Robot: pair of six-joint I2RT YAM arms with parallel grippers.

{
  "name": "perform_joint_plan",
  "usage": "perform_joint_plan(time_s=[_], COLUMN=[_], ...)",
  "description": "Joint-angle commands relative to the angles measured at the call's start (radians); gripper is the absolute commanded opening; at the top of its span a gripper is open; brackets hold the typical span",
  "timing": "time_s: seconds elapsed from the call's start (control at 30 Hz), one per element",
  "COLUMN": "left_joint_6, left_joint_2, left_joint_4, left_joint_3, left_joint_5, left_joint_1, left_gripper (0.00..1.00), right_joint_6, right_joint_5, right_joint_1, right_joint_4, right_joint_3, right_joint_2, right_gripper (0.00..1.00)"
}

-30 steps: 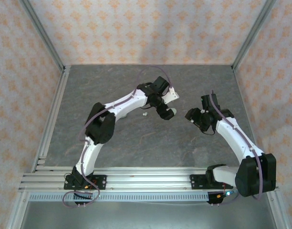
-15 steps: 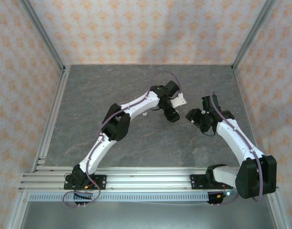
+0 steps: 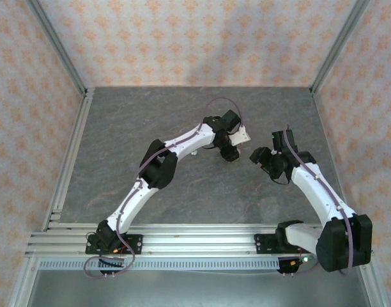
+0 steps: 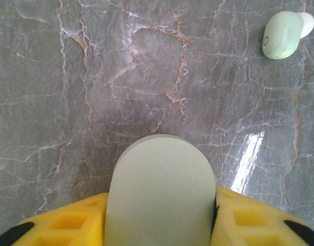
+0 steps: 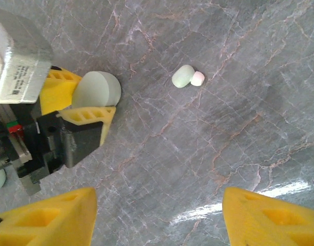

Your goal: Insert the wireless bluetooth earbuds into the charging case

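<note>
Earbud (image 4: 284, 35), pale mint with a whitish tip, lies on the grey marbled table (image 4: 95, 102), near but apart from the mint charging case (image 4: 161, 189), which is clamped between the left gripper's (image 4: 162, 218) yellow fingers. Right wrist view adds the right gripper (image 5: 158, 197), fingers spread wide, holding nothing.

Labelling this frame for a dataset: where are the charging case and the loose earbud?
charging case (image 4: 159, 192), left wrist view, middle of its rounded mint shell.
earbud (image 4: 281, 36), left wrist view, on its mint body.
</note>
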Motion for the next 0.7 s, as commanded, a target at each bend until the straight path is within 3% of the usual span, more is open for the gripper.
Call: perform_joint_plan(time_s=[0.0, 0.2, 0.5, 0.67], left_joint_6=[-0.013, -0.016, -0.046, -0.097], left_joint_2=[-0.050, -0.154, -0.407, -0.570], left_joint_4=[-0.054, 0.023, 0.151, 0.207], left_joint_3=[-0.091, -0.244, -0.534, -0.677], left_joint_5=[0.028, 0.080, 0.174, 0.228], left_joint_1=[-0.007, -0.007, -0.001, -0.001], left_gripper=[0.37, 0.32, 0.31, 0.31], right_joint_6=[-0.009, 0.007, 0.095, 0.163], right_joint_5=[0.008, -0.031, -0.316, -0.366], right_joint_1=[-0.009, -0.011, -0.002, 0.071], right_joint_4=[0.010, 0.018, 0.193, 0.262], right_joint_3=[-0.016, -0.028, -0.077, -0.072], right_joint_2=[-0.016, -0.034, -0.075, -0.109], right_gripper=[0.66, 0.66, 0.63, 0.63])
